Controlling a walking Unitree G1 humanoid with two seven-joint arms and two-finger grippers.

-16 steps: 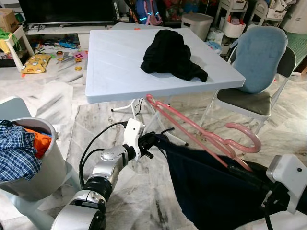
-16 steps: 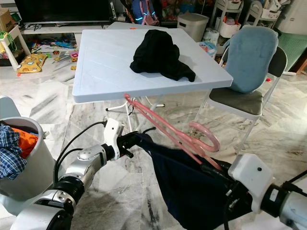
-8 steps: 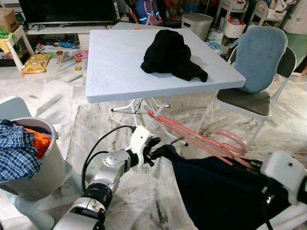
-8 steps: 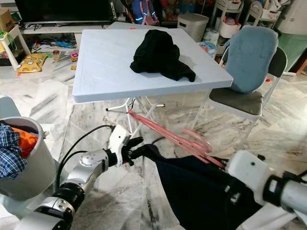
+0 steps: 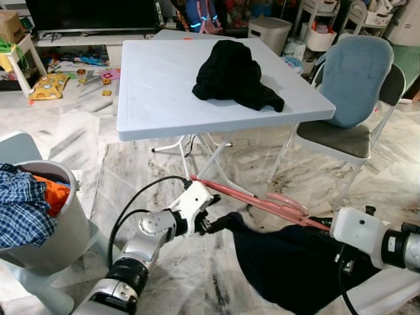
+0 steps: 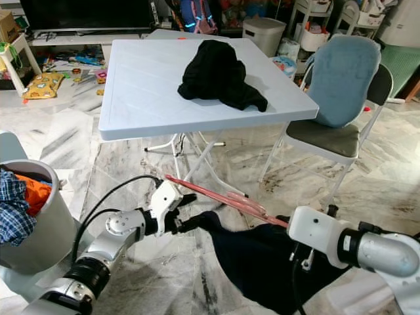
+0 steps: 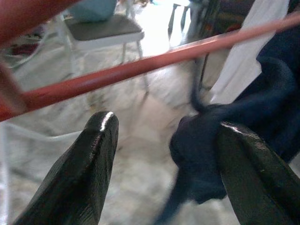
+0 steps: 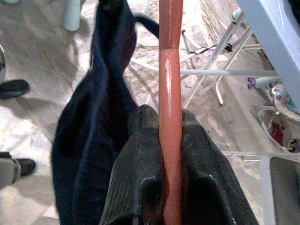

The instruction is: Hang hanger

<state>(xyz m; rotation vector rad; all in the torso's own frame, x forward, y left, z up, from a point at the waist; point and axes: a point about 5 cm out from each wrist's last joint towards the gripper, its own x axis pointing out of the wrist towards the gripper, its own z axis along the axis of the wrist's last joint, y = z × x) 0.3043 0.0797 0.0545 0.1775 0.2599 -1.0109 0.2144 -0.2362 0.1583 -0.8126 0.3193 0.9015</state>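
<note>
Grey laundry bin [image 5: 62,230] holds a plaid shirt [image 5: 23,207], cut off by the frame edge. Right gripper [image 8: 161,154] clamps the pink hanger [image 5: 252,200]; left gripper [image 7: 164,154] is spread beside the navy garment [image 5: 295,259].

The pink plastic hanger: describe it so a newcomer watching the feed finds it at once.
Start at the pale blue square folding table and drop to the marble floor in front of it. There the pink plastic hanger stretches between the left gripper and right gripper. It is the one thin pink bar, above the dark navy garment.

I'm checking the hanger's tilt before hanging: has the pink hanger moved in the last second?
Yes. The pink hanger has swung down flatter: its far tip was touching the table edge, and now sits well below it, by the table legs.
</note>
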